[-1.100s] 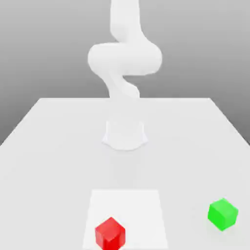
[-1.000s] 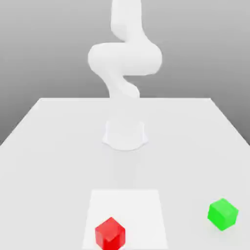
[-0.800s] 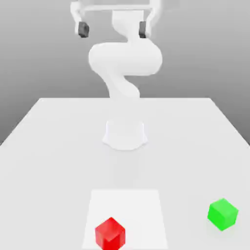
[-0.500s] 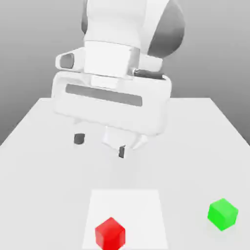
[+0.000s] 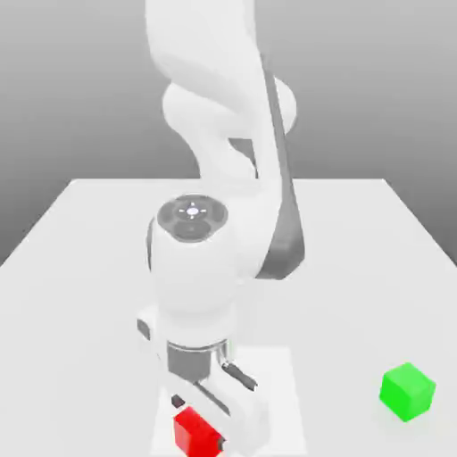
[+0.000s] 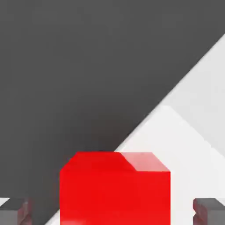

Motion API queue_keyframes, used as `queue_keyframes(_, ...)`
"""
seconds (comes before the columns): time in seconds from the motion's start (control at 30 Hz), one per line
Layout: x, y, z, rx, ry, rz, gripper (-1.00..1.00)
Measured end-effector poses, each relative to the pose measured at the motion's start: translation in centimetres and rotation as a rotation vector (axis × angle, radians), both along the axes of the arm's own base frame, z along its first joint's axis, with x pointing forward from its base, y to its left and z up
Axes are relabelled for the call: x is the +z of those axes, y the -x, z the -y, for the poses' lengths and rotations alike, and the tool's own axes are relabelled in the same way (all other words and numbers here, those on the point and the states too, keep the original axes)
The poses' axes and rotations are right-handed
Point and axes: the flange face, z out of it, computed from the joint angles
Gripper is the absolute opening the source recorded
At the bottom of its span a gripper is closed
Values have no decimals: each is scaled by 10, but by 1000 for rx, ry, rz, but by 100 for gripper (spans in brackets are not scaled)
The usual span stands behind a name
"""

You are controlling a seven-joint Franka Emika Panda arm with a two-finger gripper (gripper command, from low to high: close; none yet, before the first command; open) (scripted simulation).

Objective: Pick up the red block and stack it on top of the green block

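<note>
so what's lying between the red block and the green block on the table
Nothing. In the exterior view the stretch of table between the red block and the green block is bare; the end effector sits at the red block itself, not between them.

Arm bent fwd and down, wrist low over table, hand pointing down. Gripper (image 6: 115, 211) straddles red block (image 6: 115, 189); fingers (image 6: 208, 210) either side, small gaps visible, not clamped.
</note>
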Motion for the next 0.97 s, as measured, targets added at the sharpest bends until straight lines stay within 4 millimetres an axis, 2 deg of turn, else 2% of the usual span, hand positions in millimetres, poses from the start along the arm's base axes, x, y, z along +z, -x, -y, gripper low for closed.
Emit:
queue_keyframes(0.13,-5,0,0,0,0,1,-100)
queue_keyframes(0.17,-1,0,0,-1,0,1,-100)
queue_keyframes(0.3,44,0,0,-1,0,1,-100)
queue_keyframes(0.33,54,0,-7,7,-1,1,-100)
queue_keyframes(0.43,69,3,-81,76,-6,1,-100)
queue_keyframes(0.5,76,12,-131,125,-8,0,-100)
queue_keyframes(0.57,82,27,-181,175,-8,0,-100)
queue_keyframes(0.67,90,60,-255,255,-4,1,-100)
queue_keyframes(0.7,85,69,-273,274,-3,2,-100)
queue_keyframes(0.73,77,73,-282,284,-3,3,-100)
queue_keyframes(0.83,44,78,-290,293,-2,3,-100)
queue_keyframes(0.87,35,79,-291,295,-1,2,100)
queue_keyframes(0.97,35,79,-291,295,-1,2,100)
